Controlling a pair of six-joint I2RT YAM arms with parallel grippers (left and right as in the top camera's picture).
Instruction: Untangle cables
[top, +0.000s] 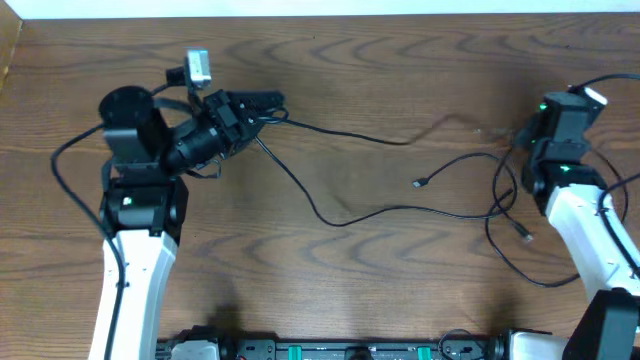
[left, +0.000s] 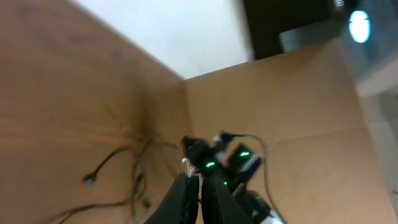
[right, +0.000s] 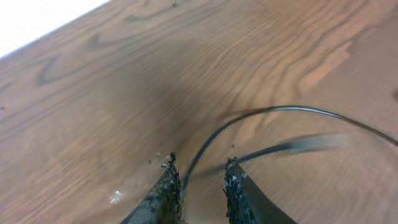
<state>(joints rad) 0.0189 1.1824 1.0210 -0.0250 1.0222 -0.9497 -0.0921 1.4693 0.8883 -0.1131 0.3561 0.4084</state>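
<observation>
Thin black cables lie across the wooden table. One (top: 350, 133) runs from my left gripper (top: 270, 103) rightwards to loops (top: 505, 200) beside the right arm. Another (top: 400, 210) sags from the same gripper towards the front and then runs right. A loose plug end (top: 418, 183) lies mid-table. In the left wrist view the left gripper's jaws (left: 199, 180) are pressed together at the cable, with cable ends (left: 90, 180) on the table beyond. My right gripper (right: 200, 163) is open low over the table with a black cable (right: 261, 113) passing between its fingers. No white cord is in view.
The table's far edge (top: 320, 15) meets a white surface. A brown cardboard wall (left: 280, 93) stands behind the right arm in the left wrist view. Another plug end (top: 525, 235) lies near the right arm's forearm (top: 590, 230).
</observation>
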